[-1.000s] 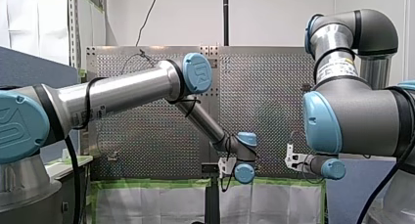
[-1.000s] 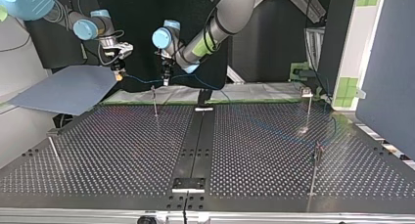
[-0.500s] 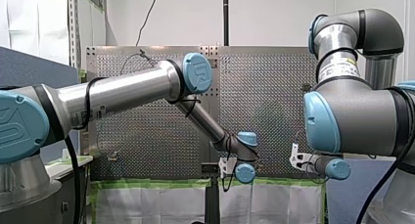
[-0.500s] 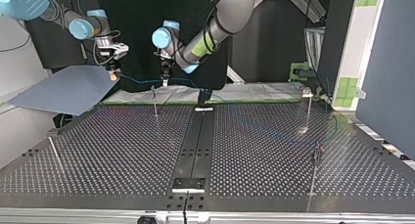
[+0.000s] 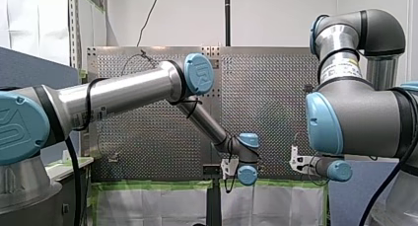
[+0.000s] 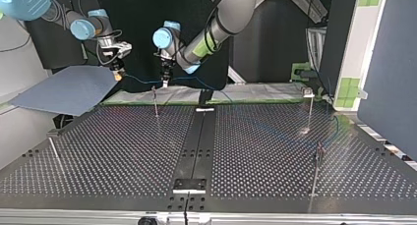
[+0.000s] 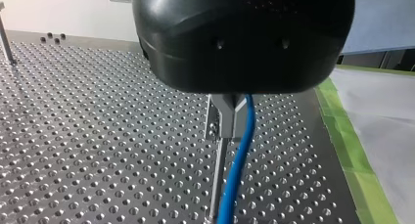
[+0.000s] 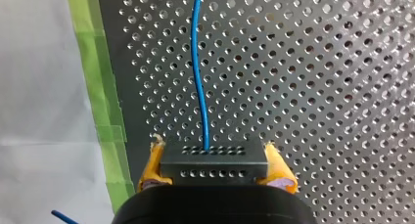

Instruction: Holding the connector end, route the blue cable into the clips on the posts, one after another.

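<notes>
In the top view the thin blue cable (image 6: 142, 80) hangs between both grippers beyond the table's far edge. My right gripper (image 6: 117, 75), at that view's left, is shut on the black connector (image 8: 214, 165), clamped between its yellow pads (image 8: 154, 165); the blue cable (image 8: 198, 67) leaves the connector straight ahead. My left gripper (image 6: 165, 81) is shut on the cable (image 7: 239, 170) further along, its metal fingers (image 7: 226, 117) pinching it just above a thin post (image 6: 155, 101). That post (image 7: 219, 185) stands right under the fingers. Beyond my left gripper the cable droops towards the top view's right.
Other clip posts stand at the top view's right (image 6: 311, 109), near right (image 6: 316, 173) and near left (image 6: 54, 154). A grey-blue sheet (image 6: 69, 90) lies off the table's far left corner. Green tape (image 7: 352, 155) edges the perforated table (image 6: 123, 151).
My right gripper with the connector swung slightly towards the top view's left and came back. My left arm has stayed where it was, still pinching the cable.
</notes>
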